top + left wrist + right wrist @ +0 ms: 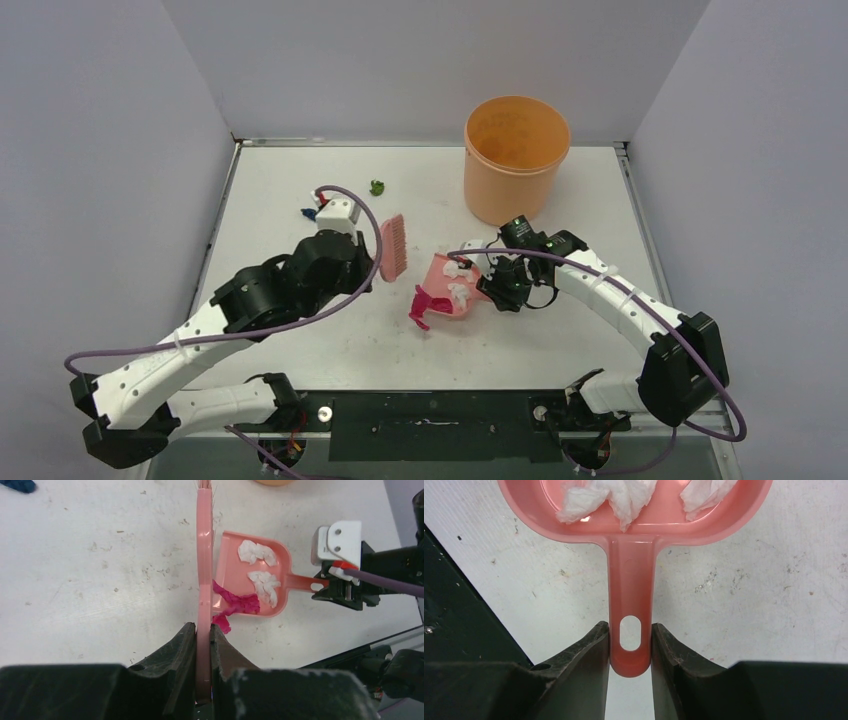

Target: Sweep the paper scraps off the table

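Observation:
My left gripper (202, 627) is shut on the handle of the pink brush (204, 555), held on edge beside the pink dustpan (227, 555). In the top view the brush (393, 247) is left of the dustpan (438, 270). My right gripper (630, 630) is shut on the dustpan handle (630, 590); in the top view it (490, 285) is right of the pan. Two white paper wads (256, 551) (265, 585) lie in the pan and a magenta scrap (237, 602) hangs over its open lip. A green scrap (377, 187) and a dark blue scrap (308, 213) lie on the white table (560, 330).
An orange bucket (515, 160) stands upright at the back right, behind the dustpan. Grey walls close the table on three sides. The black arm mount (430, 415) runs along the near edge.

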Controlling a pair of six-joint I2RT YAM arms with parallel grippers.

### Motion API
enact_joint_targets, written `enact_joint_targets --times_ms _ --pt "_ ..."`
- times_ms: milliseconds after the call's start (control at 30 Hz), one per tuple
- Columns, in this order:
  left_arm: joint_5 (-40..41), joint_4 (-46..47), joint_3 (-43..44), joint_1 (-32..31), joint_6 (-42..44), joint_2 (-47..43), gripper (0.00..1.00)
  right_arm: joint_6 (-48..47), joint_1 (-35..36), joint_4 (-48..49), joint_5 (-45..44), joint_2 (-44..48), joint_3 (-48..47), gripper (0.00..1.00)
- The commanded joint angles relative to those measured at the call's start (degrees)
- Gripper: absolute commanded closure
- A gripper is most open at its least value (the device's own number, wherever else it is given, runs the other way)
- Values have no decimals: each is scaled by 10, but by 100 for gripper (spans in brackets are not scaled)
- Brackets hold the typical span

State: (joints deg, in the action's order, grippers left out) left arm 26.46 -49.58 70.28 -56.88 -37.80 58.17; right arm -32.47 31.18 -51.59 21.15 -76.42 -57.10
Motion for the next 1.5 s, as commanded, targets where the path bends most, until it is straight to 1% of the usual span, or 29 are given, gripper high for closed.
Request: enact_joint_targets --times_ms 0,167,267,333,400,500,700,833,900,1033,1200,1467 --pt "52 -14 2 13 -15 -16 100 -15 -1 -30 -53 -6 -11 94" --pt "-11 -117 -6 7 -57 12 100 -48 0 -97 -99 6 -13 95" --pt "-41 -148 -33 -6 -80 17 100 -64 0 -133 -128 23 -13 95" --pt "-57 -152 -59 -15 -91 16 100 -74 3 -154 -135 33 -9 95" --pt "-77 -137 -87 -16 -97 13 100 -79 9 -167 -142 40 3 95" --pt "-88 -104 -119 -17 -100 20 100 -68 23 -155 -144 43 32 95" --pt "-152 0 -137 -26 -93 72 100 -13 109 -112 -128 23 70 95" --pt "-176 53 -114 -45 -96 110 100 4 120 -93 -101 -1 49 95" --pt "-173 58 -88 -57 -98 125 100 7 120 -90 -94 -7 36 95" --pt "-144 34 -31 -75 -93 143 100 9 119 -93 -88 0 19 95" --pt "-122 1 10 -88 -89 142 100 7 111 -80 -102 43 33 95" --pt "-79 -59 73 -108 -90 117 100 -14 53 -67 -81 108 54 95"
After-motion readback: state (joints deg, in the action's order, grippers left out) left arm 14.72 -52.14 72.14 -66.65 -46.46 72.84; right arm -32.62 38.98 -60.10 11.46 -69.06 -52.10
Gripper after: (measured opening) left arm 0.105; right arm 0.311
